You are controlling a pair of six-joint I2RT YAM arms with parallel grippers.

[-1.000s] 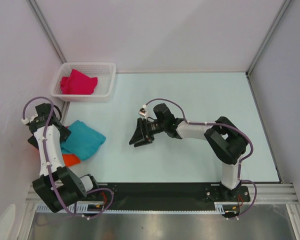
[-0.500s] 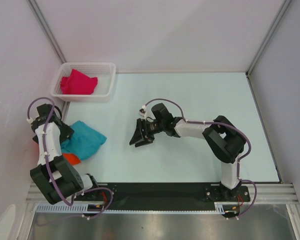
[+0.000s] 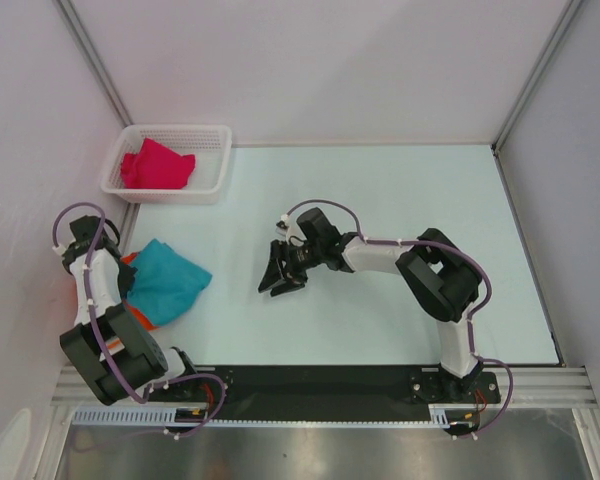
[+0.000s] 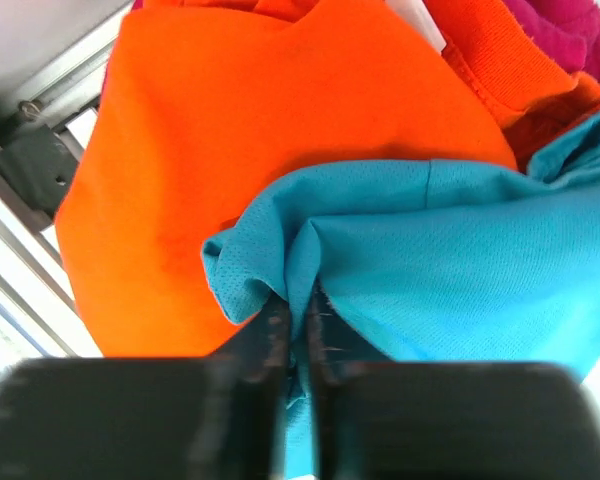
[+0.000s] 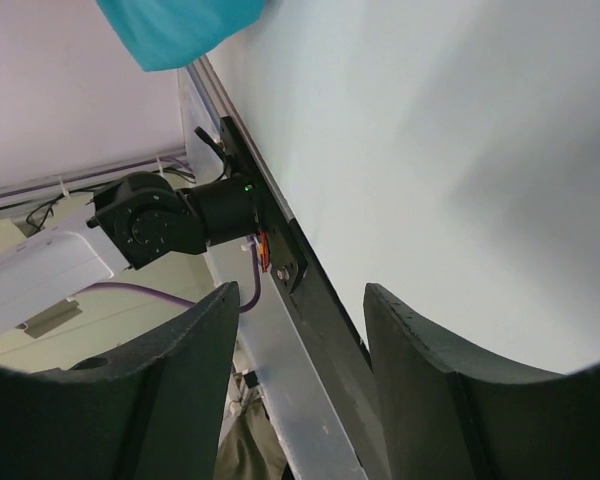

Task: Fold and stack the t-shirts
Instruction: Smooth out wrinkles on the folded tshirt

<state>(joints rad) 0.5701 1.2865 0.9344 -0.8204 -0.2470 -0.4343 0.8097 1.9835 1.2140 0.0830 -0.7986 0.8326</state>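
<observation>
The teal-blue t-shirt point(image 3: 168, 282) lies crumpled at the table's left edge, on top of the orange t-shirt point(image 3: 140, 320). In the left wrist view my left gripper point(image 4: 298, 318) is shut on a fold of the teal-blue t-shirt point(image 4: 450, 250), with the orange t-shirt point(image 4: 230, 130) spread beneath it. The magenta-red t-shirt point(image 3: 157, 166) sits bunched in the white basket point(image 3: 216, 170). My right gripper point(image 3: 278, 280) hovers over the middle of the table, open and holding nothing; its fingers point(image 5: 170, 390) stand wide apart in the right wrist view.
The white lattice basket stands at the back left corner. Grey walls close in on the left and right. A black rail point(image 3: 330, 380) with the arm bases runs along the near edge.
My left gripper moved back toward the left edge of the teal-blue t-shirt and shut on a fold of it. The right arm barely moved.
</observation>
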